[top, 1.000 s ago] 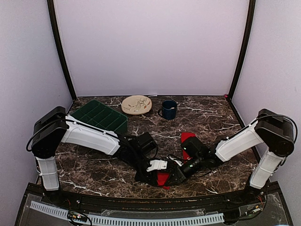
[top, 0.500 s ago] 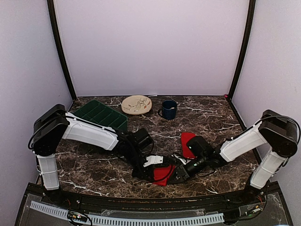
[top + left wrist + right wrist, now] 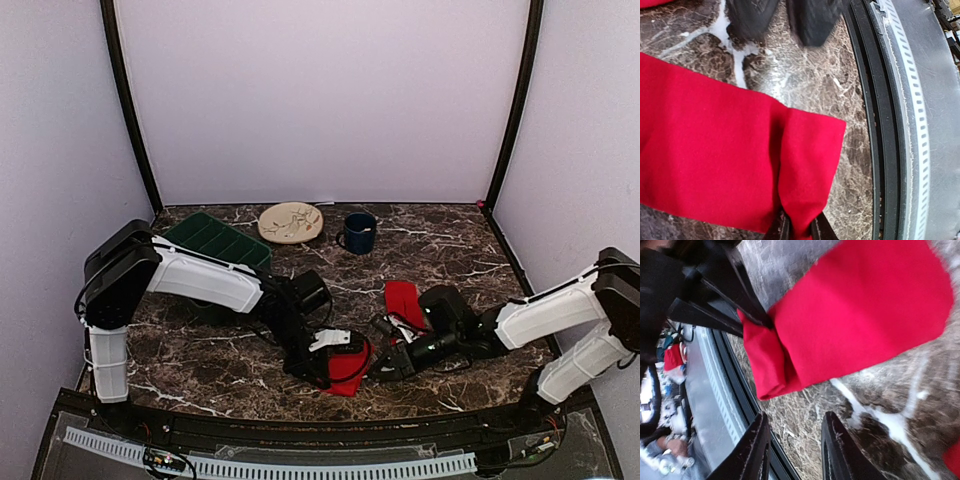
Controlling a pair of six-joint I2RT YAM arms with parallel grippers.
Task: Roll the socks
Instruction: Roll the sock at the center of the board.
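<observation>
One red sock (image 3: 350,368) lies near the table's front edge. It fills the left wrist view (image 3: 715,145) and shows in the right wrist view (image 3: 860,315). My left gripper (image 3: 328,368) (image 3: 800,231) is shut on a fold at the sock's edge. My right gripper (image 3: 385,365) (image 3: 795,450) is open and empty, a little to the right of that sock, above bare marble. The second red sock (image 3: 403,300) lies flat behind the right gripper, and a corner of it shows in the right wrist view (image 3: 952,460). No white band shows on either sock.
A green compartment tray (image 3: 212,246), a patterned plate (image 3: 290,222) and a dark blue mug (image 3: 359,232) stand at the back. The black rail of the table's front edge (image 3: 875,125) runs close beside the held sock.
My right gripper has drawn back to the right, away from the sock, and stands open. My left gripper has stayed shut on the sock and shifted slightly.
</observation>
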